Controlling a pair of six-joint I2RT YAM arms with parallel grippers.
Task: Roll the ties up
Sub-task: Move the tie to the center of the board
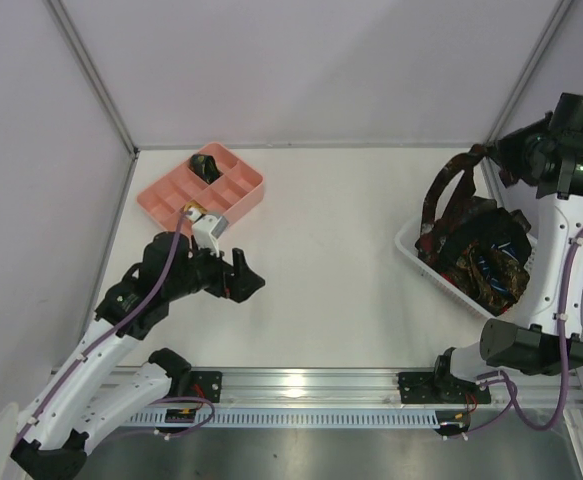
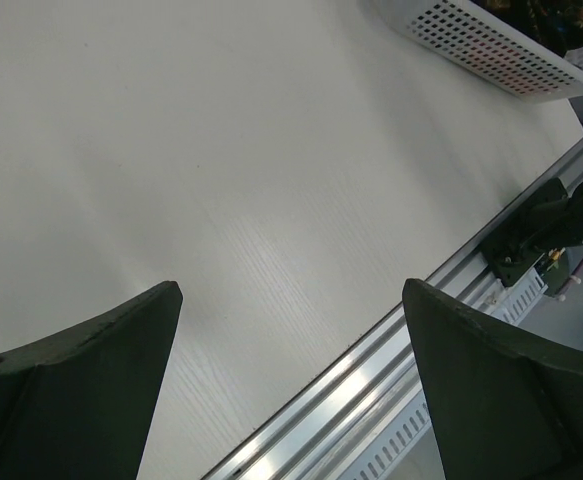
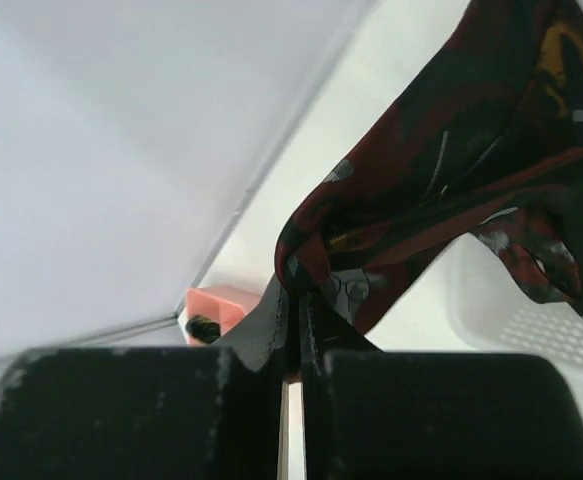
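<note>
Right fingers (image 3: 171,410) clench a dark red tie (image 3: 421,170), held raised above the white basket (image 3: 551,330), probably to draw it out for rolling; left fingers (image 2: 71,390) spread wide, empty.

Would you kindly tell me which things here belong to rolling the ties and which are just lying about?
Job in hand:
- tie pinched in the right fingers
- ties heaped in the white mesh basket
- dark rolled tie in the pink tray
- pink tray and white mesh basket, containers for the ties

Just lying about:
- aluminium rail
</note>
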